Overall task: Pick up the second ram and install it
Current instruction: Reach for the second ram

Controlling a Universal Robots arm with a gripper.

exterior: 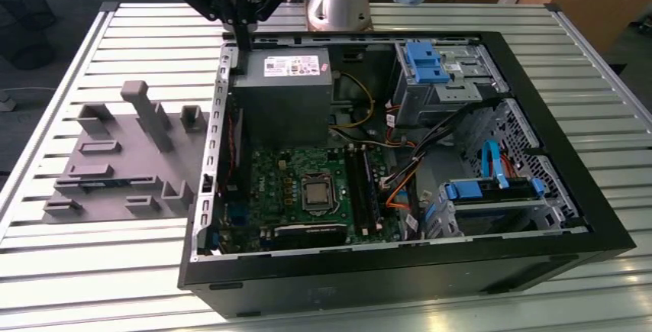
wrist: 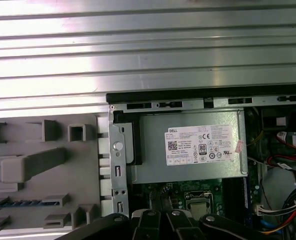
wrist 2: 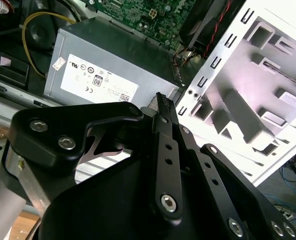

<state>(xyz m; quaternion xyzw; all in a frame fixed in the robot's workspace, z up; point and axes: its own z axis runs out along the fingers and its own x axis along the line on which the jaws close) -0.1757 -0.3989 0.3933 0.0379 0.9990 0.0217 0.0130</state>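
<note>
Pincer [exterior: 243,43] status, as I read it from the console: fingers drawn together to a narrow point, with nothing between them. The second wrist view showed the pincer [wrist 2: 161,98] closed in the same way. It hung above the power supply [exterior: 280,91] at the far corner of the open case [exterior: 408,275], clear of the case rim, which I judged a safe travelling height. The case lay on its side on the counter [exterior: 102,259] with the panel off, so the motherboard [exterior: 275,183] and its black memory slots [exterior: 359,183] faced upward for entry from above. Beside the case, on the exterior view's left, stood the grey fixture [exterior: 122,166]. The second ram [exterior: 102,185] sat in one of its slots and appeared as a blue-green strip in the first wrist view [wrist: 15,203]. I judged that the slot kept it on edge for gripping. The stick lay outside the case, well apart from the pincer and untouched by it.
</note>
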